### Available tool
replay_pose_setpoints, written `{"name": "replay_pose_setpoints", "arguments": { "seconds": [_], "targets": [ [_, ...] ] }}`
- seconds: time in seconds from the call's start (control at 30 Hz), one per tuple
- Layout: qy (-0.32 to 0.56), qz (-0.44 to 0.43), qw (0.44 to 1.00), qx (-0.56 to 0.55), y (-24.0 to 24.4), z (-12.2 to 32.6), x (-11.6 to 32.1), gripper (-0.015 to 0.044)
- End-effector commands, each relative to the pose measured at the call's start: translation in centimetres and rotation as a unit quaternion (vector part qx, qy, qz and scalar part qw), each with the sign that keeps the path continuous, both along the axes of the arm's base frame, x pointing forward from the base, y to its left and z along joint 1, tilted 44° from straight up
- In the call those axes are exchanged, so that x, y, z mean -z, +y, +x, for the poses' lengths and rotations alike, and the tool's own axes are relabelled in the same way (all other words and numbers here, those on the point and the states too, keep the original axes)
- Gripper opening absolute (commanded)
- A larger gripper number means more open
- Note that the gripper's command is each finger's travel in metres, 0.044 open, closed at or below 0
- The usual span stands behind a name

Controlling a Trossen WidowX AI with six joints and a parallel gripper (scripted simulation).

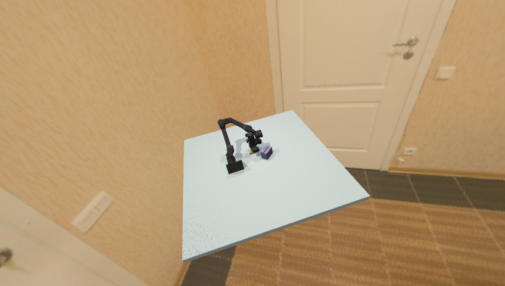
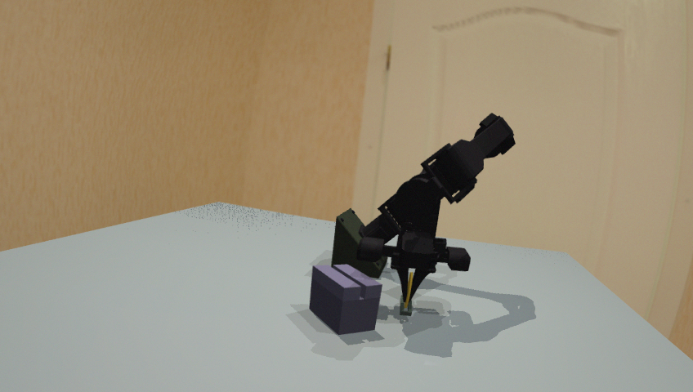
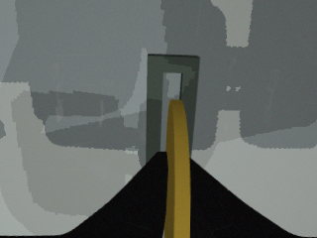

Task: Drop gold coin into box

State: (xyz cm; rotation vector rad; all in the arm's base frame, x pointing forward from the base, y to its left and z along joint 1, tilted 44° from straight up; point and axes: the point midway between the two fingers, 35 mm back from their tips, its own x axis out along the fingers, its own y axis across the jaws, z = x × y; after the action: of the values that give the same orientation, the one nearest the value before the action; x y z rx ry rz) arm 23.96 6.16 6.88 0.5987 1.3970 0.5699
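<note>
The gold coin (image 2: 409, 288) (image 3: 179, 188) stands on edge, leaning slightly in the exterior view, with its lower edge in the dark-green holder (image 2: 405, 313) (image 3: 155, 104). My gripper (image 2: 407, 299) (image 3: 169, 162) points down and is shut on the coin, one finger on each flat side, low over the holder. The fingers hide the near part of the holder in the wrist view. The closed box (image 1: 265, 152) (image 2: 326, 300), purplish-grey here, stands beside the gripper, to its left in the exterior view. Its narrow slot runs along the lid.
The arm's dark base (image 1: 234, 167) (image 2: 346, 246) stands on the pale table (image 1: 283, 198) (image 2: 145, 310), behind the box in the exterior view. The arm arches from it to the gripper. Arm shadows fall around the holder and box. A wall and a door are beyond the table.
</note>
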Motion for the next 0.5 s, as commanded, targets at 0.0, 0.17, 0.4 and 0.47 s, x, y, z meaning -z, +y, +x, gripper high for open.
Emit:
{"name": "replay_pose_setpoints", "arguments": {
  "seconds": [0.0,0.17,0.4,0.47],
  "targets": [
    [0.002,0.001,1.000,0.002,-0.2,0.0,-0.2,0.0000],
    [0.002,-0.001,1.000,0.003,-1.1,0.1,-1.0,0.0000],
    [0.002,-0.003,1.000,0.003,-2.4,0.1,-2.2,0.0000],
    [0.003,-0.004,1.000,0.003,-2.8,0.1,-2.6,0.0000]
  ]
}}
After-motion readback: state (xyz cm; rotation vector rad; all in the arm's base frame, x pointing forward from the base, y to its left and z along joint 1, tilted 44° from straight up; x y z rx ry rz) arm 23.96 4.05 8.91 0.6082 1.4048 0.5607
